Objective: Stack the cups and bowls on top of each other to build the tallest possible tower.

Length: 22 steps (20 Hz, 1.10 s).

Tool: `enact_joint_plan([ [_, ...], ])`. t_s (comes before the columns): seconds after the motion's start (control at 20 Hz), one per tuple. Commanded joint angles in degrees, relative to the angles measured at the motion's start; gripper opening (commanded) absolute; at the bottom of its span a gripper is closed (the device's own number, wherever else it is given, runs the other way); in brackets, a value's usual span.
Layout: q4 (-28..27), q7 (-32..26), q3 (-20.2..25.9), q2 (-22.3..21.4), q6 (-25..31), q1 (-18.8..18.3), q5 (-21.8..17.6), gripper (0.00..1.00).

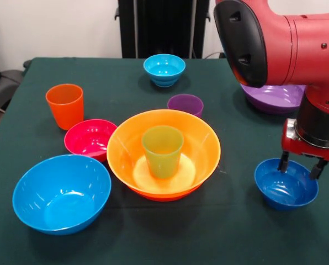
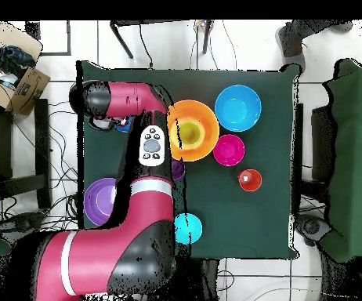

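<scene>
The large yellow-orange bowl (image 1: pixel 204 148) stands mid-table with the lime green cup (image 1: pixel 162 150) upright inside it. The orange cup (image 1: pixel 65 105), small magenta bowl (image 1: pixel 90 138) and large sky-blue bowl (image 1: pixel 61 193) stand at the left. The purple cup (image 1: pixel 185 104) and small cyan bowl (image 1: pixel 164 69) stand behind. The large purple bowl (image 1: pixel 272 98) is partly hidden by the arm. My gripper (image 1: pixel 301 165) is open, its fingers (image 1: pixel 284 162) down at the far rim of the small dark blue bowl (image 1: pixel 286 187). No separate orange-red bowl shows.
The table wears a dark green cloth (image 1: pixel 219 237). My red arm (image 1: pixel 297 49) hangs over the right side. In the overhead view the arm (image 2: pixel 149 196) covers the dark blue bowl and part of the purple bowl (image 2: pixel 98 202).
</scene>
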Motion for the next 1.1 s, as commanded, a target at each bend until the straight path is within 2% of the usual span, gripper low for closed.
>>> enact_joint_plan([
  [0.05, 5.3, 0.2, 7.2, -1.4, -4.0, -0.8, 0.4, 1.0],
  [0.65, 0.5, 3.6, 4.8, 2.2, -5.8, 1.3, -0.7, 1.0],
  [1.1, 2.3, 3.3, 5.9, -0.2, -3.4, 1.4, 1.0, 1.0],
])
